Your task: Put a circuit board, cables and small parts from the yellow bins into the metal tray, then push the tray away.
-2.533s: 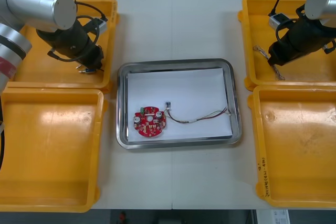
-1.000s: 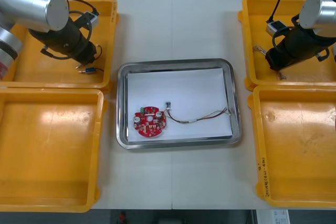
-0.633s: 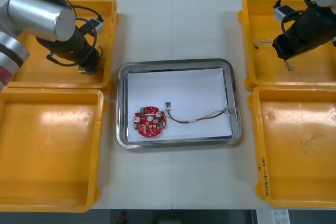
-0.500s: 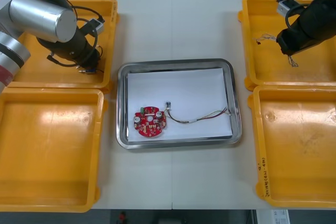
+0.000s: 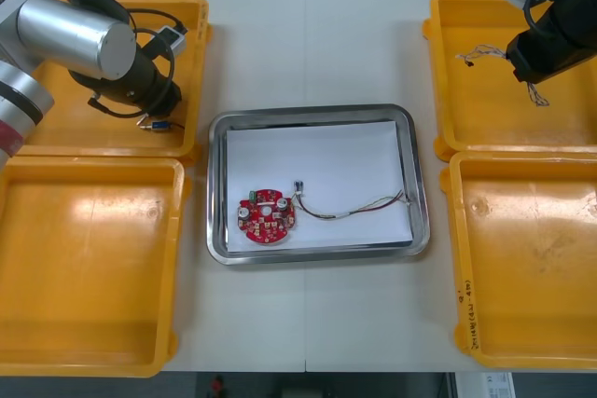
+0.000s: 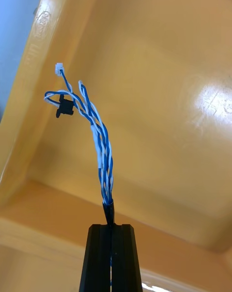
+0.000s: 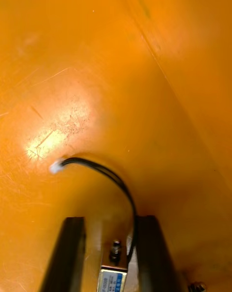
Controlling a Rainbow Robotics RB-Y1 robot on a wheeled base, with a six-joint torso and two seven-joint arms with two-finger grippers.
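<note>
As right fingers [image 6: 99, 258] rise, blue-white cable [image 6: 102, 152] lifts, seemingly clear of bin [image 5: 485, 109].

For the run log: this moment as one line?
right claw: shut on blue and white cable, over far right bin | left claw: open, astride small metal part in far left bin | tray: circuit board, thin cable
</note>
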